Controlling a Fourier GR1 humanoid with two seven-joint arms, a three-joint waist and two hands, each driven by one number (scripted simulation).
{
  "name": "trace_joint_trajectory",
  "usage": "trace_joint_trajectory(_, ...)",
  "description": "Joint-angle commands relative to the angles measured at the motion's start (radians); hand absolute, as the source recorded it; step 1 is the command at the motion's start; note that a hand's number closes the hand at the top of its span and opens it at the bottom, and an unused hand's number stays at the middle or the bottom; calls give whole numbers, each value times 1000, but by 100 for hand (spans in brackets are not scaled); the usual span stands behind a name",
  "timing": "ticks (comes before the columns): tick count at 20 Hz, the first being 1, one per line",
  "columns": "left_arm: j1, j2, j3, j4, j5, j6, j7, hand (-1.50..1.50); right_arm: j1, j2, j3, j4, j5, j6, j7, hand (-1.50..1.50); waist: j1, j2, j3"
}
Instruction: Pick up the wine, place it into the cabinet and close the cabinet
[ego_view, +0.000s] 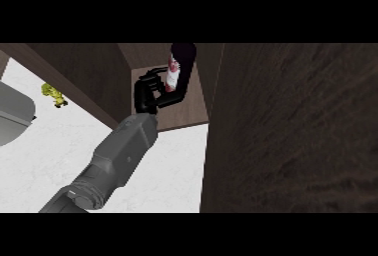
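Head view shows you one hand (153, 92) with its fingers curled around the wine bottle (179, 67), which it holds upright inside the open cabinet (173, 115) so it can stand on the shelf. You see the big cabinet door (295, 130) at right, not yet closed.

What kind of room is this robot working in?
Likely a kitchen: a dark wooden cabinet stands open on a white speckled counter, and one black hand sets a dark wine bottle inside.
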Motion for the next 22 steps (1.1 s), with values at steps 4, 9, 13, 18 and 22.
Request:
trace_joint_trajectory(4,-53,0,-17,14,7,25,21,150,3,-10,-36,12,-16,2,-9,-150,20,4,1)
trace_joint_trajectory(9,-101,0,-1,38,23,53,61,150,29,-14,-26,-34,-27,16,-6,-150,9,7,2)
trace_joint_trajectory(13,-141,0,12,66,28,33,135,150,59,-12,-24,-38,-2,14,-12,-150,43,1,2)
trace_joint_trajectory(18,-156,22,31,84,37,44,132,150,48,-39,-66,-17,-30,33,-16,-150,40,9,2)
trace_joint_trajectory(22,-198,40,-41,130,-40,130,116,150,66,-12,-30,-26,-27,34,-34,-150,31,13,4)
